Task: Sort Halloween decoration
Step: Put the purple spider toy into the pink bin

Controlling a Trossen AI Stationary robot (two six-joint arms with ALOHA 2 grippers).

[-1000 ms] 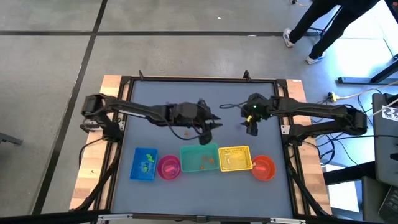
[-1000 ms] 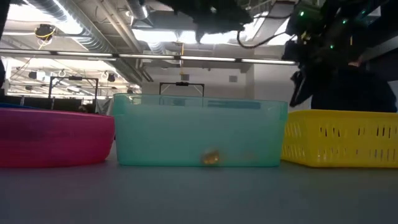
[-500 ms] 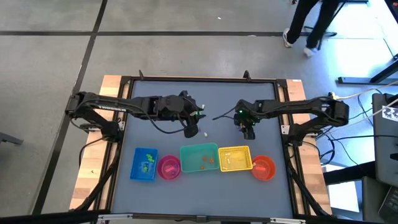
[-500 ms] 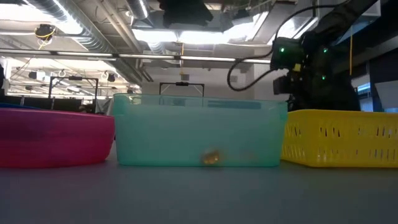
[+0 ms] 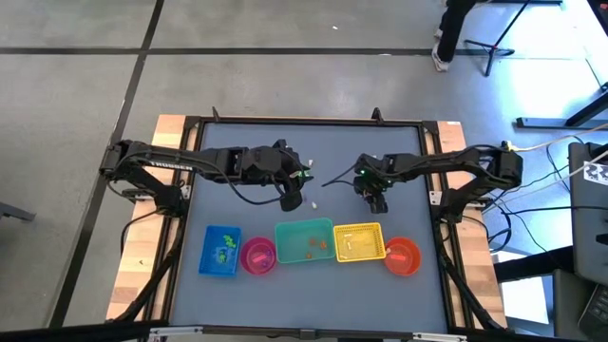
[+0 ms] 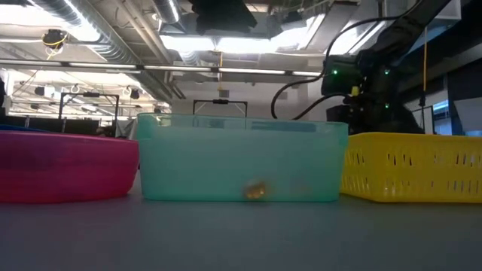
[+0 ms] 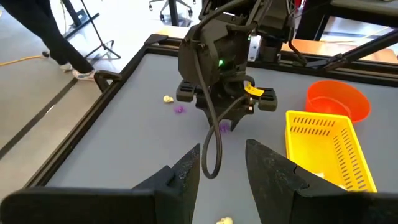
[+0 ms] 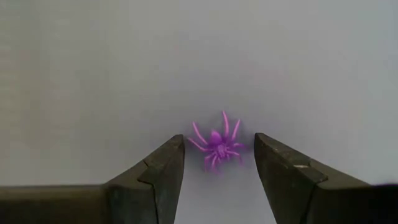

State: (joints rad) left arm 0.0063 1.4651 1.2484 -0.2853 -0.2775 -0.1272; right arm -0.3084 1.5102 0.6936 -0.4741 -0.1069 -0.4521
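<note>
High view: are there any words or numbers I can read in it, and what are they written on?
None can be read.
On the left arm: pale marks that may be lettering, too small to read.
On the black-and-white sign at the picture's right edge: only a blurred pattern, no letters to make out.

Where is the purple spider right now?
The purple spider lies on the table between the right pincer's open fingers, behind the yellow basket in the high view.
</note>
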